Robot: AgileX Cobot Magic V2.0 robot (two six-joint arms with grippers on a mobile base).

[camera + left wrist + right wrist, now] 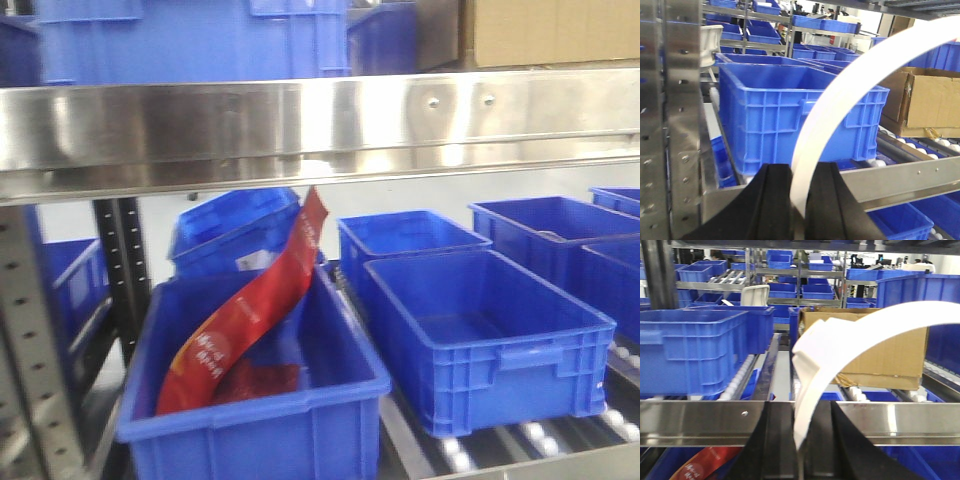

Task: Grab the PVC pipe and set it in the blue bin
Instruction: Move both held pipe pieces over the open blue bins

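The step in hand looked to be the carry: the PVC pipe (835, 100) was already gripped and no bin had yet received it. To do it well, the robot would need to move its two arms as one. If both held the same white piece, as seemed likely, a pull from one arm alone could bend it or twist it out of the other grip. The pipe should cross a bin's rim high, then be lowered inside before either grip let go. The empty blue bin (480, 340) at 4 o'clock in the front view seemed the easiest target. The neighbouring bin (250, 425) at 7 o'clock held a red wrapper (240, 320). Which bin was meant could not be told.

The left claw (799, 172) was clamped on the pipe, its jaws drawn nearly together with only the white strip between them. From there the pipe curved up toward 2 o'clock, passing in front of a shelf bin (770, 120) and a cardboard box (932, 100). The right claw (802, 410) was likewise closed on white pipe. That pipe rose toward 12 o'clock, passed a stepped joint (810, 345) and swept off toward 3 o'clock. Neither claw nor the pipe showed in the front view.
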